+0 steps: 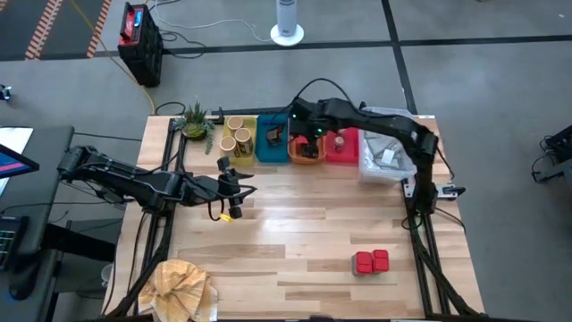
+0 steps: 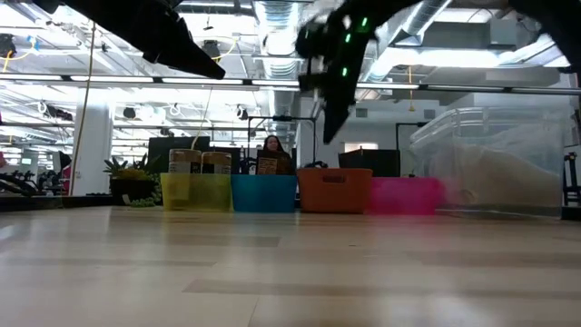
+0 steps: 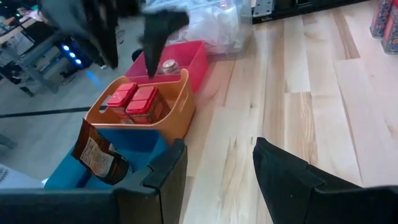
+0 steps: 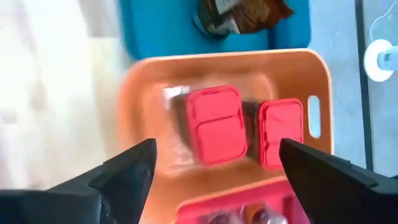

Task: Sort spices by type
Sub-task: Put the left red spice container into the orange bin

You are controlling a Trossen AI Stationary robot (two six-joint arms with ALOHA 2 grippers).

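My right gripper (image 4: 214,171) is open and hovers over the orange tray (image 1: 307,148), where two red boxy packs (image 4: 239,127) lie side by side. Two more red packs (image 1: 371,261) sit on the table near its right front. Pale round tubs (image 1: 235,134) stand in the yellow tray (image 1: 222,146). The dark-tan packet (image 3: 99,155) lies in the blue tray (image 1: 270,150). Two tiny jars stand in the red tray (image 1: 342,154). My left gripper (image 3: 221,165) is open above bare table left of centre and holds nothing.
The four trays line the table's far edge, with a clear plastic bin (image 1: 389,156) to their right and a small plant (image 1: 195,121) to their left. A yellowish-tan cloth (image 1: 183,286) lies at the near left corner. Bare wood spans the table's middle.
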